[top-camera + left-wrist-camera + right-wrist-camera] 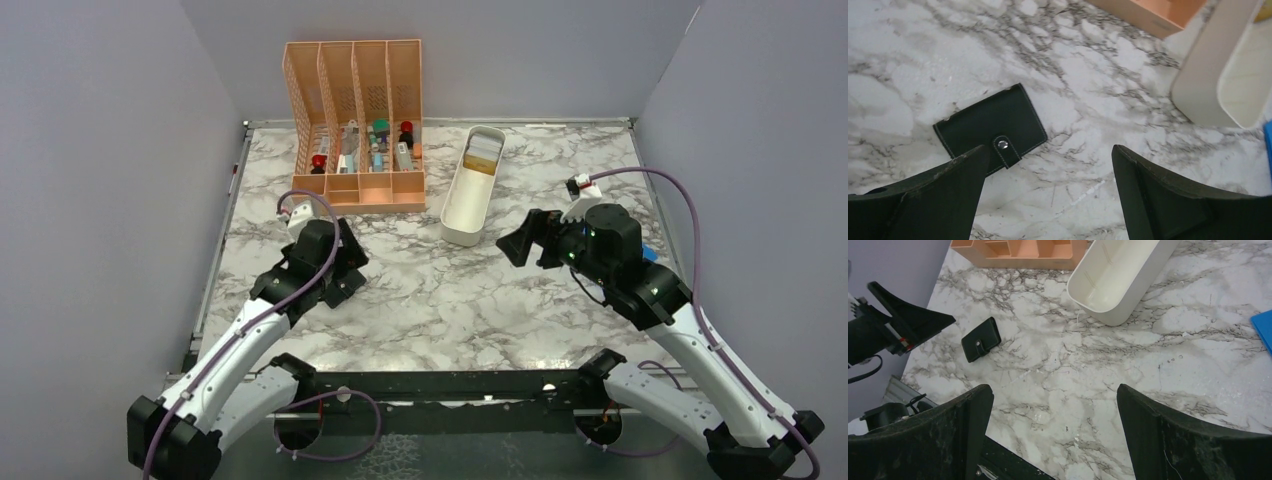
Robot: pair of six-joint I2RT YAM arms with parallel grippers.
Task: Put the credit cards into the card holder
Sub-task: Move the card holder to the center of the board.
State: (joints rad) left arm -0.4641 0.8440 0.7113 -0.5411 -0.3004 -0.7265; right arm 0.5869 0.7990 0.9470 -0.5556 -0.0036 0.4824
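The card holder is a small black wallet, shut with its snap tab, lying flat on the marble table. It sits just ahead of my left gripper's left finger; it also shows in the right wrist view. In the top view the left gripper hides part of it. Credit cards, tan and white, lie in the far end of the long white tray. My left gripper is open and empty above the table. My right gripper is open and empty, near the tray's near end.
A peach slotted organizer with small items stands at the back left of the tray. A flat blue thing lies at the right, partly under the right arm. The tray also shows in both wrist views.
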